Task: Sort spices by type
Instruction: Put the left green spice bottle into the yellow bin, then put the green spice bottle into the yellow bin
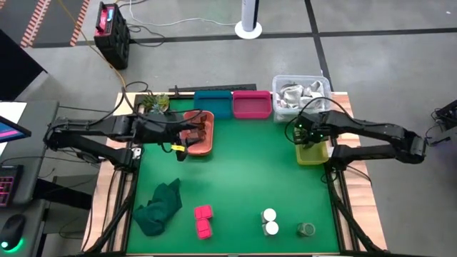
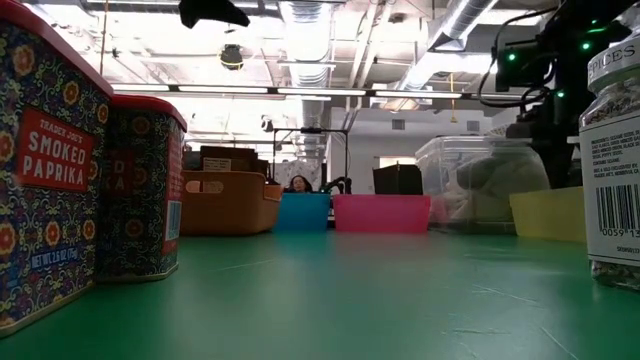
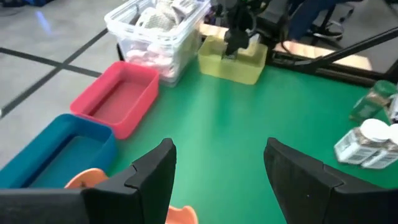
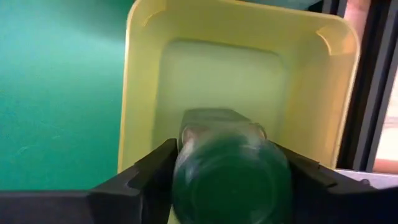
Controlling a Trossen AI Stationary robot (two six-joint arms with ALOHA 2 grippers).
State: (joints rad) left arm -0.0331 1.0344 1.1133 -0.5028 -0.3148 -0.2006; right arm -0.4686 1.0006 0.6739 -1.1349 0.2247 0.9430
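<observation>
Covering table, green mat (image 1: 243,171); right claw (image 4: 227,180) grasping greenish jar (image 4: 230,174); left claw (image 3: 217,168) released.

Two magenta boxes (image 1: 203,220) lie touching at the near edge; two white-topped jars (image 1: 270,222) sit together beside a green jar (image 1: 307,229). Another green jar (image 4: 231,177) hangs lid-up over the yellow bin (image 4: 149,74) — reddish-brown pieces (image 1: 201,130) fill the orange tray (image 1: 202,149).
</observation>
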